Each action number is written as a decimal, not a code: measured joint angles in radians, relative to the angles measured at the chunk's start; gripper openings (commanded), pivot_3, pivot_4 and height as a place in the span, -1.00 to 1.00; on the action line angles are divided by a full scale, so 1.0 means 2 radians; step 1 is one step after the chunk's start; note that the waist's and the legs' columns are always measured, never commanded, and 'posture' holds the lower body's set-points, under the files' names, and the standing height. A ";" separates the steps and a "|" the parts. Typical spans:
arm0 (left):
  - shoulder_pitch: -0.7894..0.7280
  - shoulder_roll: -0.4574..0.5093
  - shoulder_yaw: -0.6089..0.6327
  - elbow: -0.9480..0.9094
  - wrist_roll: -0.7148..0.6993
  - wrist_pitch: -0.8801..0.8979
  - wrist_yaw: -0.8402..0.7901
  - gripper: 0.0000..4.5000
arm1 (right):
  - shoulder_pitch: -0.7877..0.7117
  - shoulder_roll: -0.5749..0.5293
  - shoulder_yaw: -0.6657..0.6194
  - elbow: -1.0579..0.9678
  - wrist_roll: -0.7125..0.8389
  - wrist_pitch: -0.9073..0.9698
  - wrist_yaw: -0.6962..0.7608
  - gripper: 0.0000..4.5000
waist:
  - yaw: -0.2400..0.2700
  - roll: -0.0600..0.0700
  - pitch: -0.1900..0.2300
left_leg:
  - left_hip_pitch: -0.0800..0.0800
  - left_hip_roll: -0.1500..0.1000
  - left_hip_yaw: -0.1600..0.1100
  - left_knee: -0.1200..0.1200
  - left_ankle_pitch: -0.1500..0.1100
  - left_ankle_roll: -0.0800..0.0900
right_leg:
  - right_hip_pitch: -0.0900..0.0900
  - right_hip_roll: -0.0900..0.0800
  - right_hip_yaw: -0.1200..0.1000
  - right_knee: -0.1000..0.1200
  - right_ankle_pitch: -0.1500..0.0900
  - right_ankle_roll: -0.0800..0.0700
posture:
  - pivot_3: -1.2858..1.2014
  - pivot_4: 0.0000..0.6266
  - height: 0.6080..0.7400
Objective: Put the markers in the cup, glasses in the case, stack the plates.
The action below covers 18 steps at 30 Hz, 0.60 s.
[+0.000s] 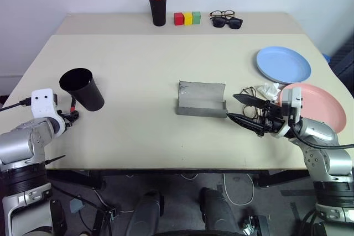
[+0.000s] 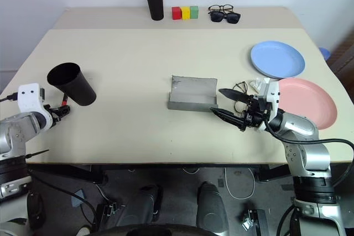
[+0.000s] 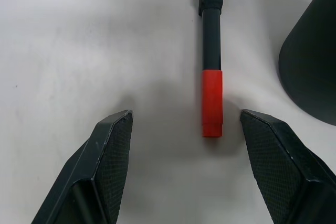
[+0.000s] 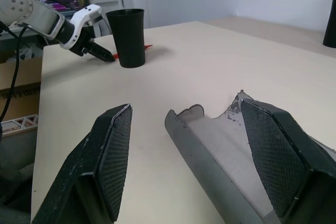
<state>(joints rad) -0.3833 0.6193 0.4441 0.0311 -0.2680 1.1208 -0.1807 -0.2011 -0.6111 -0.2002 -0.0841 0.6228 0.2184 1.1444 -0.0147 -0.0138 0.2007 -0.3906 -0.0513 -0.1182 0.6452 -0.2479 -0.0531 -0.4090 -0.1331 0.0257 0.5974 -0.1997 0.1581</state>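
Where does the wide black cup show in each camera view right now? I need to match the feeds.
Left eye view: the wide black cup, near the table's left edge.
Right eye view: the same place, further left in the picture.
Left wrist view: its dark wall at the picture's right edge.
Right wrist view: upright, far across the table.
Shared landmark: the red-capped marker lying beside the cup.

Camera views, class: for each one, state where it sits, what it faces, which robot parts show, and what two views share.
Left and right eye views: on the head, looking down over the table; both arms show.
Left wrist view: above the tabletop, facing the red-capped marker between its open fingers.
Right wrist view: level, facing the case and cup; its open fingers, plus the left gripper.
Shared: cup, by both wrist views.
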 measured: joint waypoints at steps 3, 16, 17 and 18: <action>-0.006 0.002 -0.006 0.008 0.002 -0.003 -0.001 0.46 | 0.003 0.000 -0.002 0.000 0.001 0.000 0.000 0.48 | 0.000 0.000 0.000 | 0.000 0.000 0.000 0.000 0.000 0.000 | 0.000 0.000 0.000 0.000 0.000 0.000 | 0.03 -0.52 1.00; -0.024 0.005 -0.024 0.033 0.010 -0.019 -0.007 -0.98 | 0.030 -0.047 0.006 -0.047 0.035 0.017 0.097 0.48 | -0.001 0.000 0.000 | 0.000 0.000 0.000 0.000 0.000 0.000 | 0.000 0.000 0.000 0.000 0.000 0.000 | 0.03 -0.52 1.00; -0.024 0.005 -0.024 0.033 0.010 -0.019 -0.007 -0.98 | 0.030 -0.049 0.010 -0.048 0.035 0.017 0.105 0.48 | -0.001 0.000 0.000 | 0.000 0.000 0.000 0.000 0.000 0.000 | 0.000 0.000 0.000 0.000 0.000 0.000 | 0.03 -0.52 1.00; -0.024 0.005 -0.024 0.033 0.010 -0.019 -0.007 -0.98 | 0.030 -0.049 0.014 -0.050 0.035 0.017 0.112 0.48 | -0.001 0.000 0.000 | 0.000 0.000 0.000 0.000 0.000 0.000 | 0.000 0.000 0.000 0.000 0.000 0.000 | 0.03 -0.52 1.00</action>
<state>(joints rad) -0.4310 0.6289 0.3956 0.0977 -0.2484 1.0835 -0.1948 -0.1404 -0.7091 -0.1732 -0.1833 0.6924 0.2516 1.3689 -0.0161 -0.0140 0.2006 -0.3906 -0.0512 -0.1181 0.6453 -0.2480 -0.0531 -0.4088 -0.1331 0.0257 0.5972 -0.1998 0.1585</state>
